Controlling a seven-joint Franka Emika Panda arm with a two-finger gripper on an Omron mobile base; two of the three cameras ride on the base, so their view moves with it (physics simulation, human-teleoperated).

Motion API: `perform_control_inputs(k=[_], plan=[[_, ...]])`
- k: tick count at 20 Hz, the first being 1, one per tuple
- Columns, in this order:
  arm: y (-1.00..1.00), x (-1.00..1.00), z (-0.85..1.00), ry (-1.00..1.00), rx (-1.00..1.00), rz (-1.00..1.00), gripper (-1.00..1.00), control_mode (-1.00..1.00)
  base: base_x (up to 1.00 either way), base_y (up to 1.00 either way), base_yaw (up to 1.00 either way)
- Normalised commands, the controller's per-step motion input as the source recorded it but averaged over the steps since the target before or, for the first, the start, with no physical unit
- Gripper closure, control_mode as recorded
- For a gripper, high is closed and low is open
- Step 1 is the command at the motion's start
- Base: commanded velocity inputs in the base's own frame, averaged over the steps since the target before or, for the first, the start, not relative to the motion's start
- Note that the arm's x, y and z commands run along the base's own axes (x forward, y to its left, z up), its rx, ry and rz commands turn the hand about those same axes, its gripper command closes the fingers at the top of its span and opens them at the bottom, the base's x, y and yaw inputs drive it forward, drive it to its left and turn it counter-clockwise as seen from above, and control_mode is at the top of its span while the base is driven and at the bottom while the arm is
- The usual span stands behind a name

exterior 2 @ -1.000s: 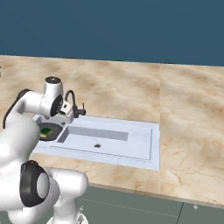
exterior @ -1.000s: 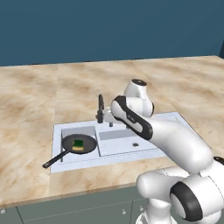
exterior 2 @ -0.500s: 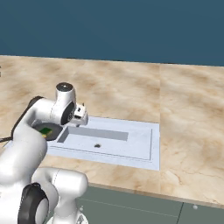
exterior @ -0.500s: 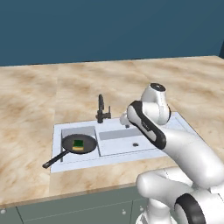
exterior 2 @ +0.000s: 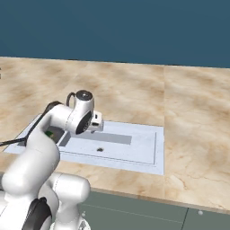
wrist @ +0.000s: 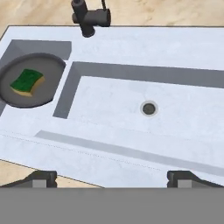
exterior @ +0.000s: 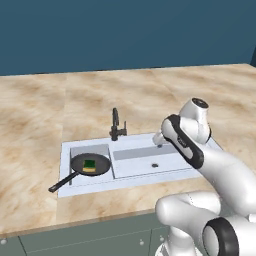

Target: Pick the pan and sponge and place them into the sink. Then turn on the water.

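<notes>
Cookware is already in the basin: the pan (exterior: 91, 164) is seen sitting in the sink's (exterior: 135, 146) smaller compartment, its long handle laid out over the front rim toward the counter (exterior: 35, 125), and the sponge (wrist: 27, 81) is carried inside the pan, green face up. No stream is seen at the faucet (exterior: 116, 125), so the water is judged not yet turned on, and that step is taken to be the one in hand.

The gripper (wrist: 111, 178) is held above the longer basin, empty, its two dark tips spread wide apart at the bottom of the hand view. In the left base view, the hand (exterior: 161, 138) is shown near the back rim, to the right of the faucet and apart from it.

The coming move is judged to turn on one relation: in the hand view the faucet (wrist: 90, 16) stands at the sink's far edge, up and to the left of the open tips, beyond the divider between the two basins. The faucet's short crossbar is laid roughly parallel to the back rim. Which part of the fixture serves as the lever cannot be told from these pictures.
</notes>
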Motion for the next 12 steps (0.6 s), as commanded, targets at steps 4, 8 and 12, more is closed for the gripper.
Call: perform_control_inputs(k=[4, 8, 12], plan=[[0.0, 0.0, -0.02, -0.18, 0.0, 0.0, -1.0, -1.0, 0.0, 0.0, 0.0], [0.0, 0.0, -0.01, -0.3, -0.04, 0.0, -1.0, -1.0, 0.0, 0.0, 0.0], [0.0, 0.0, -0.28, -0.28, -0.04, 0.0, -1.0, -1.0, 0.0, 0.0, 0.0]])
